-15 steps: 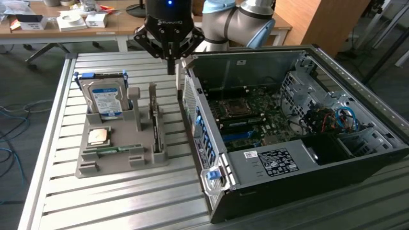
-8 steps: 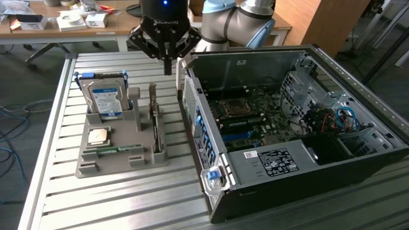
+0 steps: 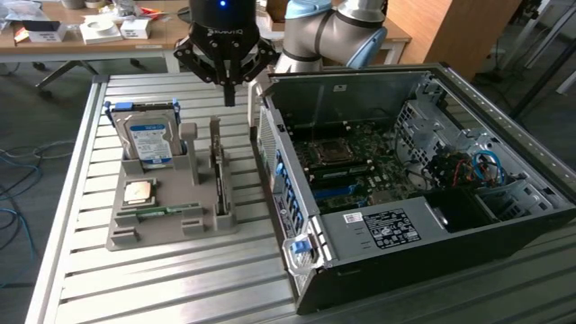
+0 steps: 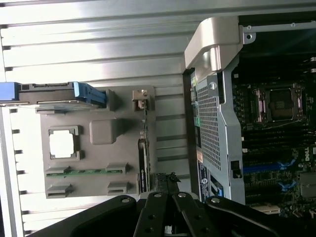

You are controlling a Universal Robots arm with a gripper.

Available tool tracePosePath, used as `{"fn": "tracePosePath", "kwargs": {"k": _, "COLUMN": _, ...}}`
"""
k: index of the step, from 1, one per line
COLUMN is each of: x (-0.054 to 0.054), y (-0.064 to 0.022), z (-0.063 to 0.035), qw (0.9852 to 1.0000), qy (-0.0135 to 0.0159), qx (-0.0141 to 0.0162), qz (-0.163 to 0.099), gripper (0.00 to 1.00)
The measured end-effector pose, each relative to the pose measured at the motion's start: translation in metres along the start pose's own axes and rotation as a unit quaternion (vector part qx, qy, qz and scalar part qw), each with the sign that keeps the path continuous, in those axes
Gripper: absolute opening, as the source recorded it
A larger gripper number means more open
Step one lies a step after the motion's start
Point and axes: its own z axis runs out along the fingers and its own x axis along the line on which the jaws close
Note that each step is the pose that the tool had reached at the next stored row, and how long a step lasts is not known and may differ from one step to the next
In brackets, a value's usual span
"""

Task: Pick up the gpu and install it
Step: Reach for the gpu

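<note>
The gpu (image 3: 218, 177) stands on its long edge in a slot of the grey holder tray (image 3: 135, 236), its pale metal bracket at the far end. In the wrist view the gpu (image 4: 143, 153) appears as a thin dark edge, with its bracket end toward the hard drive's side of the tray. My gripper (image 3: 231, 100) hangs above the right edge of the tray, a short way above the card and not touching it. Its fingers (image 4: 160, 185) are pressed together, shut on nothing.
The open computer case (image 3: 297, 202) lies beside the tray on the exterior view's right, its motherboard (image 3: 347, 165) exposed. The tray (image 4: 128, 163) also holds a blue-labelled hard drive (image 3: 148, 138), a CPU (image 3: 137, 192) and a RAM stick (image 3: 162, 210). Slatted metal table (image 3: 180, 283) underneath.
</note>
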Motion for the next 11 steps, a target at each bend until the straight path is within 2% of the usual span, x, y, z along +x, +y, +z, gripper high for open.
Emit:
{"fn": "tracePosePath", "kwargs": {"k": 5, "x": 0.0053, "y": -0.0006, "z": -0.0001, "qw": 1.0, "qy": 0.0, "qx": 0.0, "qz": 0.001, "gripper": 0.11}}
{"fn": "tracePosePath", "kwargs": {"k": 11, "x": 0.0054, "y": -0.0006, "z": -0.0001, "qw": 1.0, "qy": 0.0, "qx": 0.0, "qz": 0.001, "gripper": 0.11}}
